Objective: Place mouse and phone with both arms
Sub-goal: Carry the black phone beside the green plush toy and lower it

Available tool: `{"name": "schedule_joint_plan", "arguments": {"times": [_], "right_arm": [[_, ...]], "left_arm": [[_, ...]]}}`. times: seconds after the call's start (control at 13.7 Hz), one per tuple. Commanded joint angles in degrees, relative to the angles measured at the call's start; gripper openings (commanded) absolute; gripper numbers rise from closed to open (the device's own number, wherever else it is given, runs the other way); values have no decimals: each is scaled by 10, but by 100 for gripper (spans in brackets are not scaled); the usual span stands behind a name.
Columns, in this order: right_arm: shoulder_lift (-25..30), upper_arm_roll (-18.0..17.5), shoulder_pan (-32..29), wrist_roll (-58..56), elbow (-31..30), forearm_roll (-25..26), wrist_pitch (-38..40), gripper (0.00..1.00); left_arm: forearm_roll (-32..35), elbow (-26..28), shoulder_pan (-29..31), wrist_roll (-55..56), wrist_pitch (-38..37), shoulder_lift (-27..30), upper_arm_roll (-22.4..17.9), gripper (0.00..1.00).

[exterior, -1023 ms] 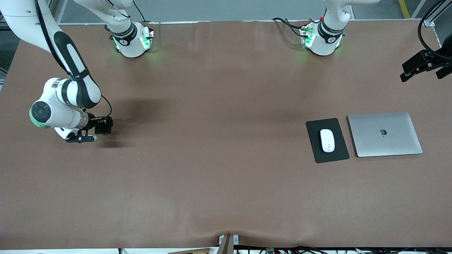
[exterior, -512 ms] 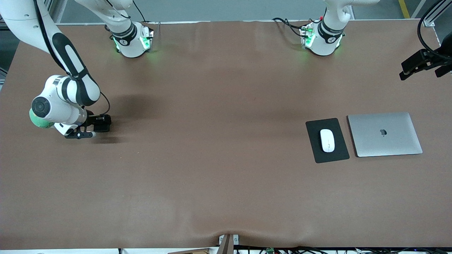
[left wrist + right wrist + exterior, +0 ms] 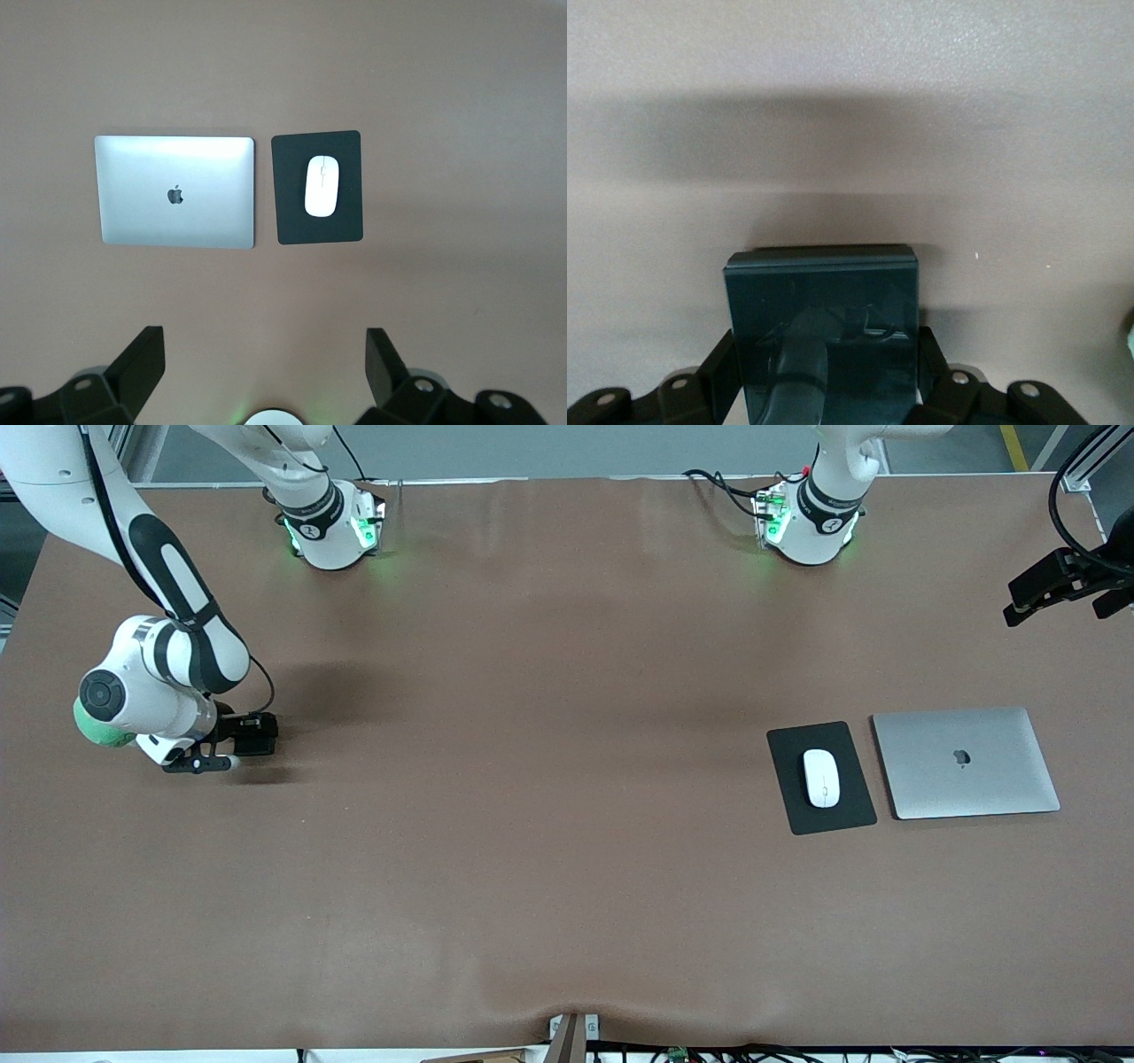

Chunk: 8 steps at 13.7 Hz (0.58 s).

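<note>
Lowered since a second ago, the right gripper [image 3: 232,746] now has the phone [image 3: 822,310] down at the desk [image 3: 532,824] near the right arm's end, its fingers [image 3: 718,376] clamped on the slab's sides; release looks imminent. From the wrist view the phone's long axis seems to run out from the gripper. On its black pad [image 3: 820,777] beside the laptop [image 3: 966,762], the mouse [image 3: 821,778] lies lengthwise toward the front camera, and the left gripper [image 3: 1059,589] waits with fingers apart over the desk's left-arm end.
</note>
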<state>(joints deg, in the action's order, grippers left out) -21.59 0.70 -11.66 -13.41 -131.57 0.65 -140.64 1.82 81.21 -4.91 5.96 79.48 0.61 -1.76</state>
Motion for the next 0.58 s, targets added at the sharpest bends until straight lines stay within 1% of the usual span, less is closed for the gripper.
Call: {"name": "schedule_joint_plan", "arguments": {"times": [0.0, 0.15, 0.51], "right_arm": [[7, -8, -10, 4, 3, 12, 8, 100], [7, -9, -8, -1, 26, 12, 40, 100], [6, -10, -2, -2, 132, 12, 161, 100]], "left_arm": [[-16, 7, 0, -12, -6, 12, -4, 100], [-16, 7, 0, -12, -6, 12, -4, 100], [-16, 7, 1, -12, -7, 13, -6, 100]]}}
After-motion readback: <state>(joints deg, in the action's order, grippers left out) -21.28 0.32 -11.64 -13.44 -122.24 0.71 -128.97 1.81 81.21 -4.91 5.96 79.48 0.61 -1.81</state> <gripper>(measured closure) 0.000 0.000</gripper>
